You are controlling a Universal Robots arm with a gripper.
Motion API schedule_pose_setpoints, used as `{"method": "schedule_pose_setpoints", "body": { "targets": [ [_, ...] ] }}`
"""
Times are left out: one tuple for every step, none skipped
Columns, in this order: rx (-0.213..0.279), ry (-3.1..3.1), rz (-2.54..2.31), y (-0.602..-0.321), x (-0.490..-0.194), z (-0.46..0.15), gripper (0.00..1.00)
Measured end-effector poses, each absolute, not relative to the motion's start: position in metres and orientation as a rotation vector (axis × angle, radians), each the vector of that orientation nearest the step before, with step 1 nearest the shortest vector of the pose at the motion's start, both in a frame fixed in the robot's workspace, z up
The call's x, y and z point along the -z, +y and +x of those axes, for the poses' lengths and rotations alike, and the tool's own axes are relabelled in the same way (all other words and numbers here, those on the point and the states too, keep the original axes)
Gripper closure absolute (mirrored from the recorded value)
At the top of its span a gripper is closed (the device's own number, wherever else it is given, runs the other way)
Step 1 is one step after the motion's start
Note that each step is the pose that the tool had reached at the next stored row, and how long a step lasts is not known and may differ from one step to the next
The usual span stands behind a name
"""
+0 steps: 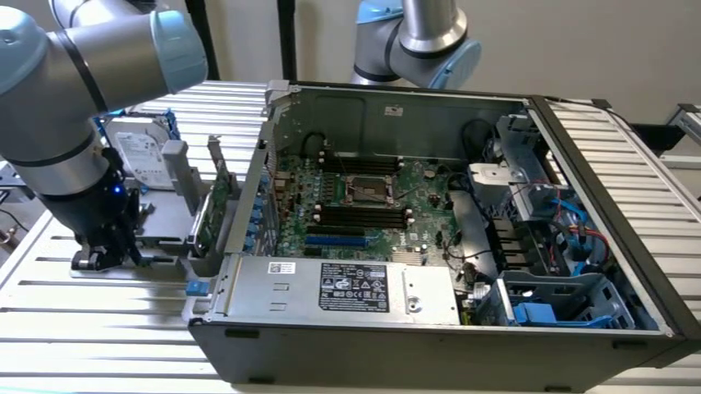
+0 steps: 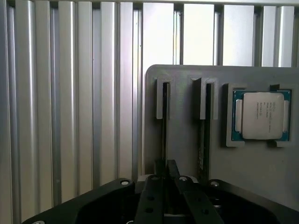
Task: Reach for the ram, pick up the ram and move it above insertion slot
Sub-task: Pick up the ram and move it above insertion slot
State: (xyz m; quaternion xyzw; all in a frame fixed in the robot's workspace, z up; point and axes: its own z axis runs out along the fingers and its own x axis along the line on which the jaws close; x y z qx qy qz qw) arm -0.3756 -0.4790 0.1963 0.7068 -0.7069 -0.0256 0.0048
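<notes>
Exterior view: your gripper (image 1: 101, 256) sits low at the grey holder (image 1: 164, 261), near the expansion card (image 1: 219, 197), which a skewed lift could clip. Wrist view: the ram (image 2: 164, 130) stands edge-on in its holder slot, right at the gripper, and the gripper is nearly closed.

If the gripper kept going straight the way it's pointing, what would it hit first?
Most likely the ram, standing edge-on in a slot of the gray holder; the gripper points straight at it. Depth is unclear, so the two may be touching now.
</notes>
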Motion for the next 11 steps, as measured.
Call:
{"method": "schedule_pose_setpoints", "body": {
  "targets": [
    [0.081,-2.214,2.213,-0.4790,-0.1963,-0.3754,0.85],
    [0.082,-2.213,2.213,-0.4790,-0.1963,-0.3751,0.85],
    [0.083,-2.213,2.212,-0.4790,-0.1963,-0.3749,0.86],
    [0.084,-2.212,2.212,-0.4790,-0.1963,-0.3749,0.87],
    [0.085,-2.212,2.212,-0.4790,-0.1963,-0.3748,0.87],
    [0.085,-2.212,2.211,-0.4790,-0.1962,-0.3748,0.87],
    [0.085,-2.212,2.211,-0.4790,-0.1963,-0.3748,0.87],
    [0.085,-2.212,2.211,-0.4790,-0.1963,-0.3748,0.87],
    [0.085,-2.212,2.211,-0.4790,-0.1963,-0.3748,0.87],
    [0.085,-2.212,2.211,-0.4790,-0.1963,-0.3748,0.87],
    [0.085,-2.212,2.211,-0.4790,-0.1963,-0.3748,0.87]
  ]
}}
